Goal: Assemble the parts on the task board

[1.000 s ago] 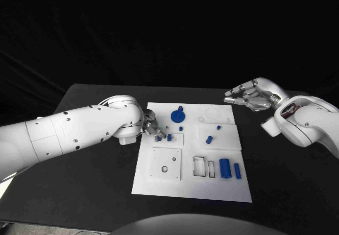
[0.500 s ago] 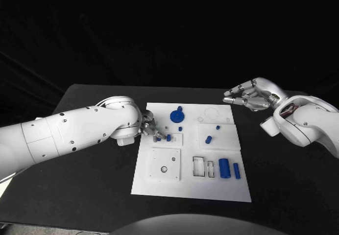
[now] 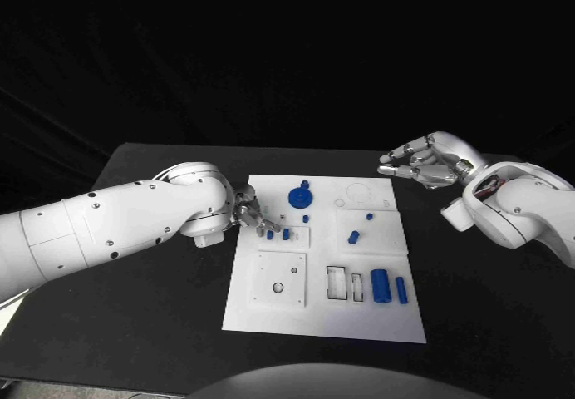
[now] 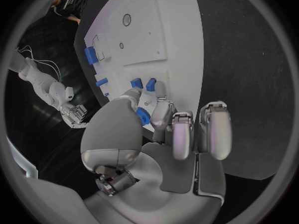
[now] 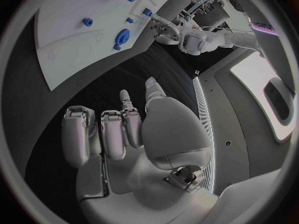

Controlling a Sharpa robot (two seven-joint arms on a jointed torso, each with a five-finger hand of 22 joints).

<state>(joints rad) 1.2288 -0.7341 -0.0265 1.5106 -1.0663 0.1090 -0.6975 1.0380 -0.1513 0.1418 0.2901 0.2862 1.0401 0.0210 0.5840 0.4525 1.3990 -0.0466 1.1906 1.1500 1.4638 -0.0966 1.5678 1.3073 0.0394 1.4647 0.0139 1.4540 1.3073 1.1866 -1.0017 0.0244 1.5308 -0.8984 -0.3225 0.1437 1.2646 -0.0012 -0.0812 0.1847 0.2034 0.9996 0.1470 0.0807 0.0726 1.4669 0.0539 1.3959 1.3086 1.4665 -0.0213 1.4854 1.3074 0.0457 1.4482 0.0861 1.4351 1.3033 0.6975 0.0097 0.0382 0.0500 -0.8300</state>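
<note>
Left robot hand is touching small blue parts on the task board, fingers apart. Right robot hand is hovering off-board, fingers curled, holding nothing.

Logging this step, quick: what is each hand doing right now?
Left hand: at the board's small blue parts; grip cannot be told.
Right hand: holds nothing, fingers curled.
</note>
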